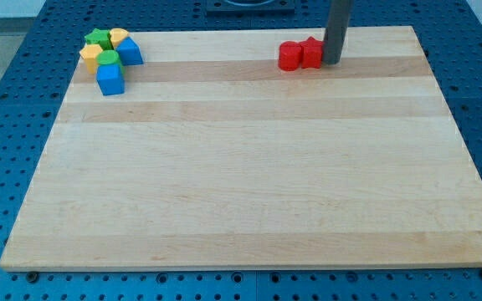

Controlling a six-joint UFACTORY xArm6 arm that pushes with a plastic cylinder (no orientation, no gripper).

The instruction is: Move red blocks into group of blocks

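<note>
At the desk's point(241, 167) far left sits a cluster: a green star point(98, 36), two yellow blocks point(90, 56), a green block point(108, 58) and two blue blocks point(110, 79). Far right of centre, the red cylinder point(289, 56) touches the second red block point(310, 53). My tip point(331, 60) presses that block's right side; the rod carries no end effector that could be apart or together.

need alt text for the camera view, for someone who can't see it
My tip presses the right side of a red star block, which touches a red cylinder block near the wooden board's top edge. A cluster of green, yellow and blue blocks sits at the top left corner.
</note>
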